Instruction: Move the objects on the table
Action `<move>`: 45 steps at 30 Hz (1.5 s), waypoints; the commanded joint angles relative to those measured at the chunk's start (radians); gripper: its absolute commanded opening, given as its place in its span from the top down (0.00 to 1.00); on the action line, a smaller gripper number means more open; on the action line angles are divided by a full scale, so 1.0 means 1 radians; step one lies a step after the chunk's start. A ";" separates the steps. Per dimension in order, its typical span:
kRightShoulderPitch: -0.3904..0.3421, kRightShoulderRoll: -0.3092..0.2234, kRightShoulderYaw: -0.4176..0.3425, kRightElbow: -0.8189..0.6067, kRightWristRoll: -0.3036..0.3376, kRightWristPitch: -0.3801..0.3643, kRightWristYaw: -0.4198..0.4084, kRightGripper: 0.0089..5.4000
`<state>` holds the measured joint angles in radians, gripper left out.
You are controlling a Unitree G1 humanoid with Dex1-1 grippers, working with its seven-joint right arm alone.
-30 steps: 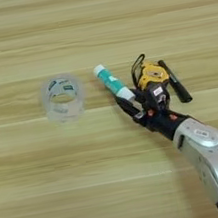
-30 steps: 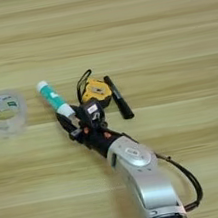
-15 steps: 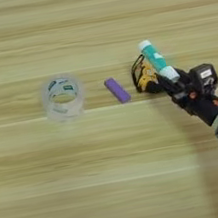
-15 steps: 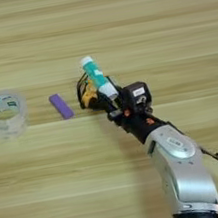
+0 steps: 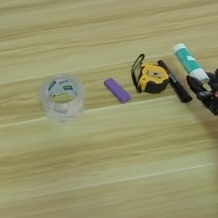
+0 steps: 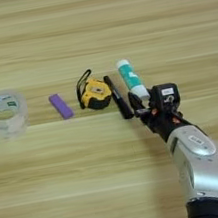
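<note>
No lettering is readable (labels blur); gripper (image 6: 141,101) clasps the glue stick's (image 6: 131,79) near end.

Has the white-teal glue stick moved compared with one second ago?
Yes. The white-teal glue stick has gone from the left of the yellow-black tape measure to its right, beyond the black marker.

Left to right: tape roll (image 5: 61,96), block (image 5: 117,90), tape measure (image 5: 150,77), marker (image 5: 176,87), seemingly touching it, glue stick (image 5: 189,62).

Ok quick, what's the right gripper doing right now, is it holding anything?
Right gripper: at the white lower end of the glue stick, which lies right of the black marker. Its fingers grip the stick.
</note>
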<state>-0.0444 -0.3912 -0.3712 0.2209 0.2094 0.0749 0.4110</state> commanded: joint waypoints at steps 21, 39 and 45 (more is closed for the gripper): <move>-0.182 -0.096 0.010 0.354 -0.028 -0.154 0.004 0.69; -0.190 -0.103 0.033 0.400 -0.040 -0.176 0.006 0.69; -0.190 -0.104 0.035 0.404 -0.038 -0.179 0.007 0.69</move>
<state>-0.1849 -0.4467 -0.3364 0.6501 0.1769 -0.0936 0.4236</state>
